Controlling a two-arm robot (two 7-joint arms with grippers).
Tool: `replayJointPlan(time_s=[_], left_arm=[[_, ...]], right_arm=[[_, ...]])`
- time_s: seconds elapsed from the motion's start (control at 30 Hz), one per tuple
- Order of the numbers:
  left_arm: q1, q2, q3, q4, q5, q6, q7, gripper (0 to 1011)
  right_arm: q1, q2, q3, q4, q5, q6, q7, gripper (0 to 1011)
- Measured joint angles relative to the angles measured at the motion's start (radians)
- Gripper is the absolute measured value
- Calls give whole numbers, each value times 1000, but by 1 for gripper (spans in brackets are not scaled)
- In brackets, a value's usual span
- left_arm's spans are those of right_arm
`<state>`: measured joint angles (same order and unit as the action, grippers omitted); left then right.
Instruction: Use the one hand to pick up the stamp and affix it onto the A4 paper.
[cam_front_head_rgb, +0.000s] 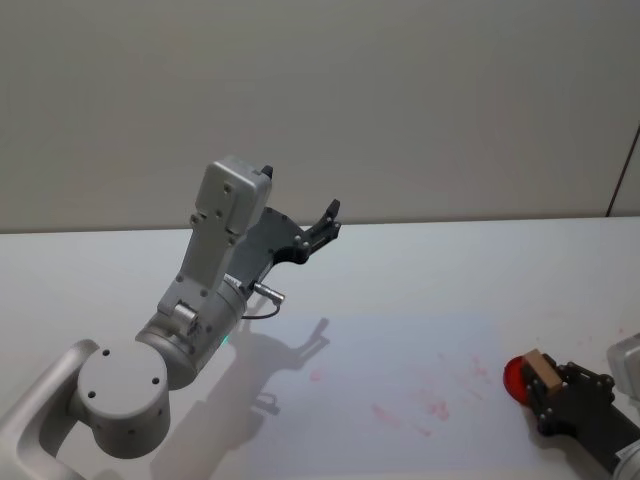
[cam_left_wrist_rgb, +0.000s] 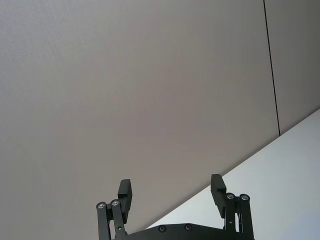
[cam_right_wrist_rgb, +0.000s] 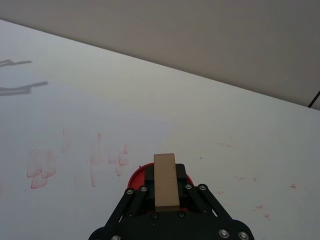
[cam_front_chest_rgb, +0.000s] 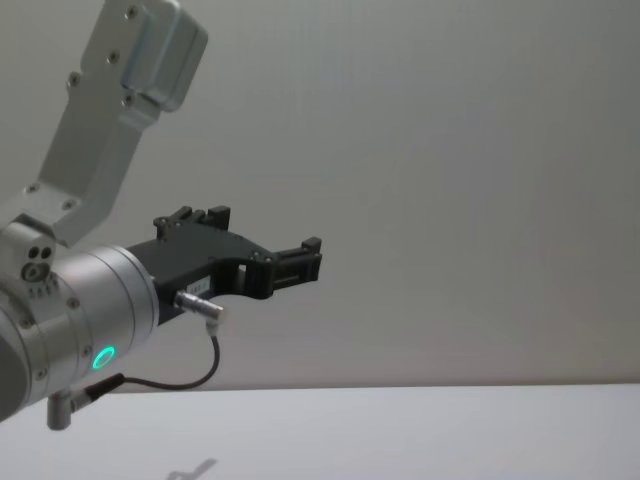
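The light tan stamp (cam_front_head_rgb: 540, 371) is clamped between the jaws of my right gripper (cam_front_head_rgb: 548, 388), low at the right of the table. In the right wrist view the stamp (cam_right_wrist_rgb: 166, 181) stands just over a round red ink pad (cam_right_wrist_rgb: 134, 178), with the right gripper (cam_right_wrist_rgb: 166, 175) shut on it; I cannot tell whether the stamp touches the pad. The A4 paper (cam_front_head_rgb: 380, 360) lies flat to the left of the pad and carries faint red stamp marks (cam_front_head_rgb: 430, 408). My left gripper (cam_front_head_rgb: 328, 222) is held high above the table, open and holding nothing.
The red ink pad (cam_front_head_rgb: 512, 377) sits beside the paper's right edge. The white table (cam_front_head_rgb: 480, 260) runs back to a plain grey wall. The raised left arm (cam_front_head_rgb: 215, 270) stands over the table's left side, and red smears (cam_right_wrist_rgb: 42, 165) mark the paper.
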<state>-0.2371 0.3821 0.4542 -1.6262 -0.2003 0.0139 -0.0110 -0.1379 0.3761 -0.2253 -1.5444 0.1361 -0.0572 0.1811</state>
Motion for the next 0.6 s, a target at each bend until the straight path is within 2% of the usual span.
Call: replayJointPlan(time_s=[0.1, 0.3, 0.33, 0.37, 0.43, 0.6], left_arm=[[0, 0, 0, 0, 0, 0, 0, 1001], [0, 0, 0, 0, 0, 0, 0, 1001], [0, 0, 0, 0, 0, 0, 0, 1001], [0, 0, 0, 0, 0, 0, 0, 1001], [0, 0, 0, 0, 0, 0, 0, 1001], [0, 0, 0, 0, 0, 0, 0, 1001]], right_arm=[[3, -2, 0, 5, -3, -1, 0, 233], [9, -7, -1, 15, -6, -3, 0, 440], [10, -8, -1, 16, -6, -3, 0, 440], [11, -9, -1, 17, -6, -3, 0, 503], [13, -10, 0, 17, -5, -3, -1, 538], [15, -12, 2, 14, 2, -4, -4, 726]])
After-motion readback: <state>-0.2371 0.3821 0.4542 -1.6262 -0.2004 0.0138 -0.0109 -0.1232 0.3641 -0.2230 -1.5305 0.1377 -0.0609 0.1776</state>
